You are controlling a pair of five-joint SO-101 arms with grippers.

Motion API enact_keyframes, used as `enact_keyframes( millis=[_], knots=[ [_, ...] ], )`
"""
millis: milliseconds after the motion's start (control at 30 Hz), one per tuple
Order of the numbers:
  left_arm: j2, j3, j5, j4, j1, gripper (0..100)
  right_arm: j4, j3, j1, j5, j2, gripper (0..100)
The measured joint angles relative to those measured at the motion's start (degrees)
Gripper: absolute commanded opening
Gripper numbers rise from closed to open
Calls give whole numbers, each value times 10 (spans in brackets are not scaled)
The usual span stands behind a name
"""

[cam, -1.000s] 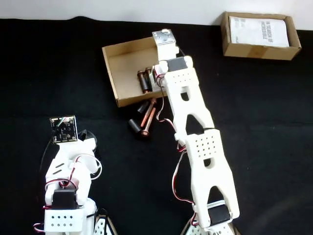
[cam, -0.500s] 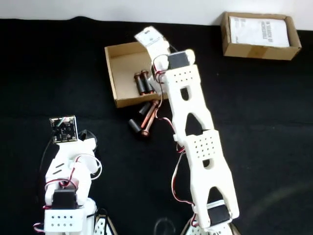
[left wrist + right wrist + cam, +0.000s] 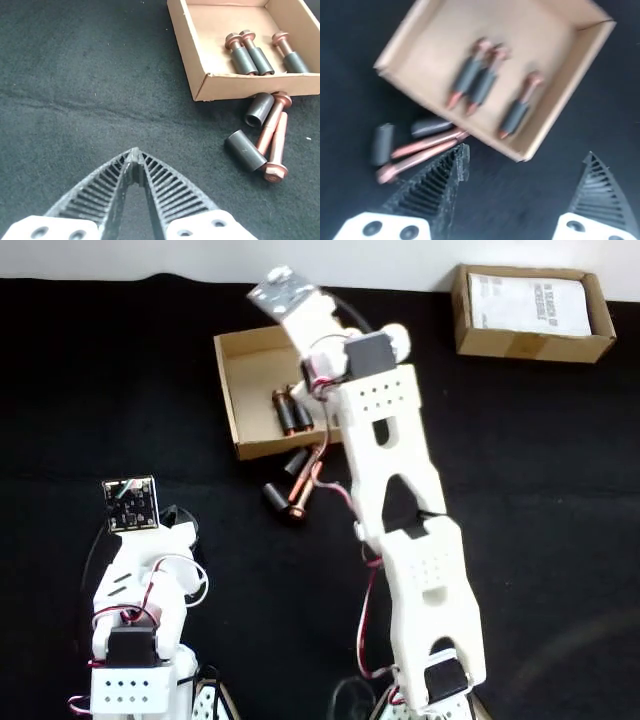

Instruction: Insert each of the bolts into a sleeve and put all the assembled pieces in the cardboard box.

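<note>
Worktop: black cloth is covering the worktop (image 3: 520, 490), with two white arms standing at its near edge.
Cardboard box: the open cardboard box (image 3: 226, 390) is sitting towards the far side of the cloth, under the wrist of the right arm.
Assembled pieces: three assembled pieces (image 3: 257, 50) are lying inside the box, two of them touching side by side and the third a little apart.
Sleeves: two dark sleeves (image 3: 245, 150) are lying on the cloth just outside the box, one against its near wall.
Bolts: two copper bolts (image 3: 274, 132) are lying side by side next to the sleeves, touching each other.
Left gripper: the left gripper (image 3: 134, 155) is hanging over bare cloth, well apart from the box, with its jaws pressed together on nothing.
Right gripper: the right gripper (image 3: 527, 155) is hovering above the box's near wall, jaws spread wide and holding nothing.
Second box: a second box (image 3: 530, 343) is sitting at the far right corner, carrying a printed sheet (image 3: 528, 302).
</note>
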Motion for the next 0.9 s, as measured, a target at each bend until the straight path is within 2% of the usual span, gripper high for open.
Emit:
enact_keyframes(
  millis=[167,333,567,900],
  knots=[
    [0,0,0,0,0,10,0,214,-49,0,-127,303],
    [0,0,0,0,0,10,-4,345,-75,0,-149,301],
    [0,0,0,0,0,10,-84,369,-84,0,-114,301],
    [0,0,0,3,0,10,-164,369,-133,0,-21,300]
  ],
)
